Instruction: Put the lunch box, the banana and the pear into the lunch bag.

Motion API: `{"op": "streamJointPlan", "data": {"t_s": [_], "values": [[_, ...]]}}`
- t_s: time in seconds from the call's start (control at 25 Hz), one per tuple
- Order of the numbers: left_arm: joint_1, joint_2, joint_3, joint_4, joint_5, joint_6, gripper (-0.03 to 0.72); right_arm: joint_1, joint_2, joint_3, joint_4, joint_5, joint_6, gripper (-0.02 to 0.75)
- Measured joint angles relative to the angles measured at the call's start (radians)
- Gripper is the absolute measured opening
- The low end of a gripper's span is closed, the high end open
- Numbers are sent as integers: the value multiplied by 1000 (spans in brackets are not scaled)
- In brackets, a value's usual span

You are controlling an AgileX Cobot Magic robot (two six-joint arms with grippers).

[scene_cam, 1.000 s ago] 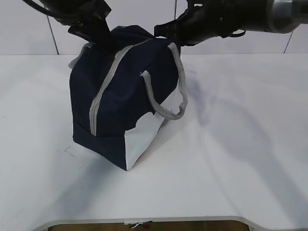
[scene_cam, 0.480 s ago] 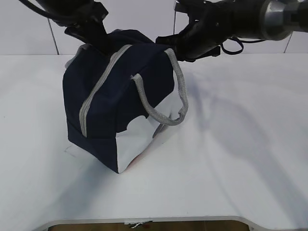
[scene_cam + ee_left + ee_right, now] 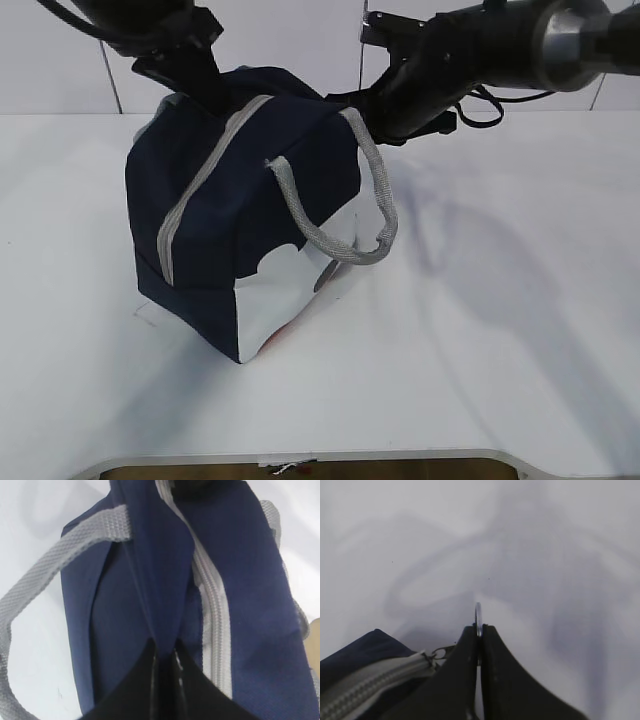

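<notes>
Since a second ago your lunch bag [image 3: 235,225] is sitting further left on the table [image 3: 500,330]; your left gripper [image 3: 165,655] is pinching its fabric, your right gripper [image 3: 479,630] clamping the ring pull [image 3: 478,615]

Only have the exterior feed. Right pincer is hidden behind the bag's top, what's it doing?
Observer: Right pincer is shut on the zipper's metal ring pull.
Operator: And left?
Observer: Left pincer is pinching a fold of the lunch bag fabric, beside the zipper.
Operator: Zipper open at that end?
Observer: Right wrist view shows the teeth closed up to the slider.
</notes>
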Motion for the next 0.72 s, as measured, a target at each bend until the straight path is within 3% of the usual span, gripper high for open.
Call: {"op": "streamJointPlan", "data": {"t_s": [0.72], "values": [[0,0,0,2,-2,-2,-5,0,7,-2,5,-3,0,21]]}}
